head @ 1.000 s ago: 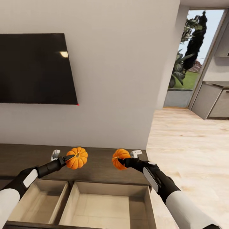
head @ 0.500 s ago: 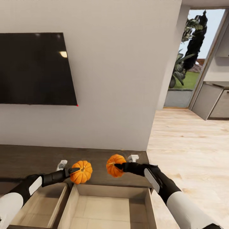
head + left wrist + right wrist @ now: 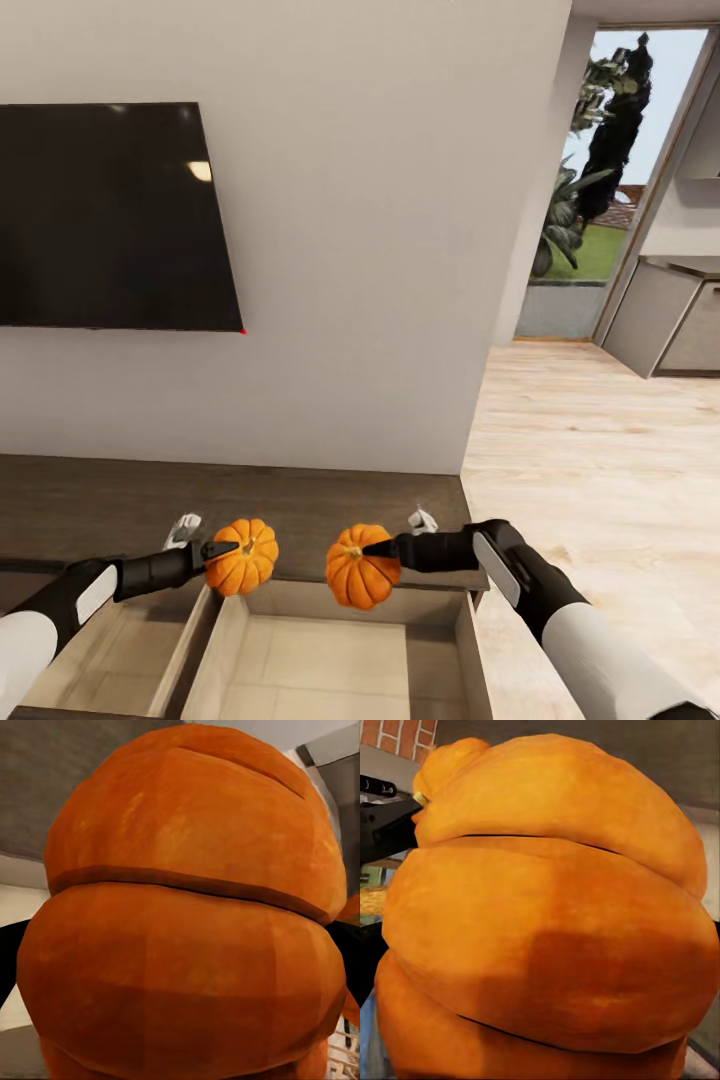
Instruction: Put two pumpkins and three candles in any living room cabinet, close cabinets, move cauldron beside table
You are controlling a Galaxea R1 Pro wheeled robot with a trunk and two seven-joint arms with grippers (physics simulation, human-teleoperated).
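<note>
Holding pumpkins over open cabinet (image 3: 300, 505) drawer: left pincer (image 3: 222, 553) pinching left pumpkin (image 3: 241, 556), right pincer (image 3: 381, 551) pinching right pumpkin (image 3: 361, 567); neither stowed yet.

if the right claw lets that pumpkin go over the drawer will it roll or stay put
The right claw's pumpkin looks round and ribbed, so it would probably roll a little. Its flattened shape suggests it settles soon. The open drawer has walls likely to stop it.
</note>
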